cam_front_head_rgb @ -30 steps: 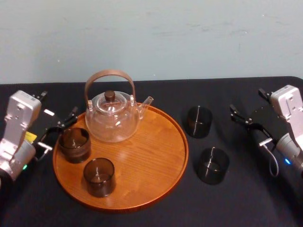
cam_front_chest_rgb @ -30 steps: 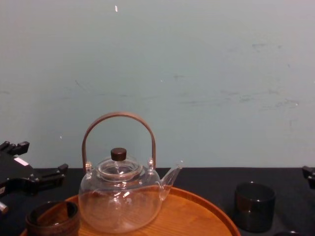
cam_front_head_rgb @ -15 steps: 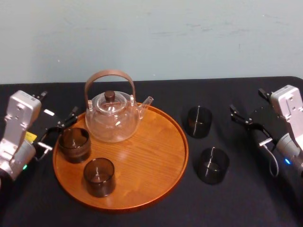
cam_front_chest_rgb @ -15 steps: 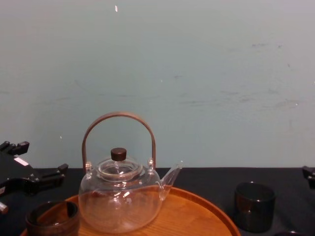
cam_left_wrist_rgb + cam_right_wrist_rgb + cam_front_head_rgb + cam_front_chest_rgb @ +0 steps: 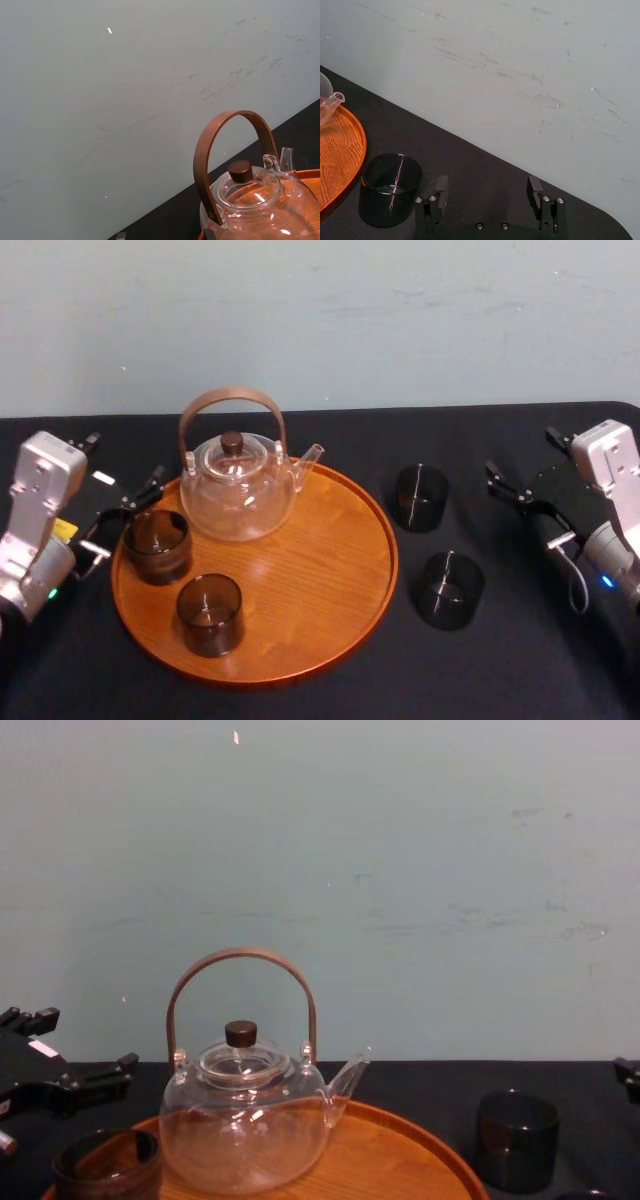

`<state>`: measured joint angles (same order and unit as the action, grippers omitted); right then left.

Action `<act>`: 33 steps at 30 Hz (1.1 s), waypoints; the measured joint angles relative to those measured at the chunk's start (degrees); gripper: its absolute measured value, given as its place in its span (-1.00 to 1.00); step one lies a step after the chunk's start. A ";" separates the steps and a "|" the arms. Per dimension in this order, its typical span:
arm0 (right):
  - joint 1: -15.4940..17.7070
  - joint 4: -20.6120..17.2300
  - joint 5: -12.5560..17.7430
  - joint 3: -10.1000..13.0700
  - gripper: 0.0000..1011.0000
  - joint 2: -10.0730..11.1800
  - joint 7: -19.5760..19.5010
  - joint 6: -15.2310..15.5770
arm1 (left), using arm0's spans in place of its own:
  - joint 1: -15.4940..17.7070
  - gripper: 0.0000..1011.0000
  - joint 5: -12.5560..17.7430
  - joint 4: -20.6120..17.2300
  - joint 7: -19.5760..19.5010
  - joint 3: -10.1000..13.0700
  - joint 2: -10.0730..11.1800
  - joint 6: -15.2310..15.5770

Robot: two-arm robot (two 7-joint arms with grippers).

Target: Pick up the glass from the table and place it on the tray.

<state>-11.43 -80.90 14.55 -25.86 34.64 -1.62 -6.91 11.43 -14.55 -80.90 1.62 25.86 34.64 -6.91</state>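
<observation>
Two dark glasses stand on the black table right of the tray: the farther glass (image 5: pixel 420 497) (image 5: pixel 516 1140) (image 5: pixel 390 189) and the nearer glass (image 5: pixel 450 589). The round wooden tray (image 5: pixel 330 570) (image 5: pixel 410 1155) (image 5: pixel 340 150) carries a glass teapot (image 5: pixel 238 488) (image 5: pixel 245 1120) (image 5: pixel 250 200) and two more dark glasses (image 5: pixel 157 545) (image 5: pixel 210 614). My right gripper (image 5: pixel 527 458) (image 5: pixel 487 189) hovers open at the table's right side, apart from the farther glass, with nothing between its fingers. At the tray's left edge my left gripper (image 5: pixel 120 462) (image 5: pixel 75 1045) stands open and empty.
The black table (image 5: pixel 520 660) ends at a pale wall behind. The teapot's tall brown handle (image 5: pixel 232 400) rises over the tray's back left. Bare tray surface lies at its middle and right.
</observation>
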 joint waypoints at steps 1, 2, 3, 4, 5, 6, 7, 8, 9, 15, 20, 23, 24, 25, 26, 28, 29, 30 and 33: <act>0.00 0.00 0.00 0.00 0.98 0.00 0.00 0.00 | 0.00 0.98 0.00 0.00 0.00 0.00 0.00 0.00; 0.00 0.00 0.00 0.00 0.98 0.00 0.00 0.00 | 0.00 0.98 0.00 0.00 0.00 0.00 0.00 0.00; 0.02 -0.01 0.00 0.04 0.98 0.00 0.04 0.00 | 0.00 0.98 0.00 0.00 0.00 0.00 0.00 0.00; 0.16 -0.10 0.01 0.27 0.98 -0.03 0.36 0.05 | 0.00 0.98 0.00 0.00 0.00 0.00 0.00 0.00; 0.23 -0.18 0.03 0.43 0.98 -0.05 0.57 0.11 | 0.00 0.98 0.00 0.00 0.00 0.00 0.00 0.00; 0.32 -0.29 0.11 0.59 0.98 -0.07 0.80 0.21 | 0.00 0.98 0.00 0.00 0.00 0.00 0.00 0.00; 0.43 -0.42 0.25 0.78 0.98 -0.07 1.09 0.38 | 0.00 0.98 0.00 0.00 0.00 0.00 0.00 0.00; 0.54 -0.55 0.39 0.94 0.98 -0.07 1.29 0.54 | 0.00 0.98 0.00 0.00 0.00 0.00 0.00 0.00; 0.86 -1.00 0.91 1.36 0.98 0.03 1.84 1.21 | 0.00 0.98 0.00 0.00 0.00 0.00 0.00 0.00; 2.77 -3.55 3.39 3.24 0.98 1.12 4.53 4.15 | 0.00 0.98 0.00 0.00 0.00 0.00 0.00 0.00; 4.46 -5.66 4.87 4.66 0.98 2.20 6.15 6.08 | 0.00 0.98 0.00 0.00 0.00 0.00 0.00 0.00; 5.68 -7.09 5.62 5.67 0.98 2.99 7.00 7.42 | 0.00 0.98 0.00 0.00 0.00 0.00 0.00 0.00; 6.30 -7.82 5.96 6.14 0.98 3.45 7.43 8.22 | 0.00 0.98 0.00 0.00 0.00 0.00 0.00 0.00; 6.62 -8.17 6.18 6.37 0.98 3.68 7.66 8.70 | 0.00 0.98 0.00 0.00 0.00 0.00 0.00 0.00; 6.93 -8.54 6.44 6.59 0.98 3.89 7.92 9.19 | 0.00 0.98 0.00 0.00 0.00 0.00 0.00 0.00; 7.93 -9.64 7.13 7.32 0.98 4.56 8.53 10.60 | 0.00 0.98 0.00 0.00 0.00 0.00 0.00 0.00; 8.30 -10.00 7.33 7.60 0.98 4.83 8.73 11.04 | 0.00 0.98 0.00 0.00 0.00 0.00 0.00 0.00; 8.72 -10.37 7.49 7.89 0.98 5.12 8.92 11.41 | 0.00 0.98 0.00 0.00 0.00 0.00 0.00 0.00; 10.37 -11.80 8.05 8.90 0.98 6.21 9.68 12.77 | 0.00 0.98 0.00 0.00 0.00 0.00 0.00 0.00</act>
<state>-1.07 -92.70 22.60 -16.96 40.85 8.07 5.87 11.43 -14.55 -80.90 1.62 25.86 34.65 -6.91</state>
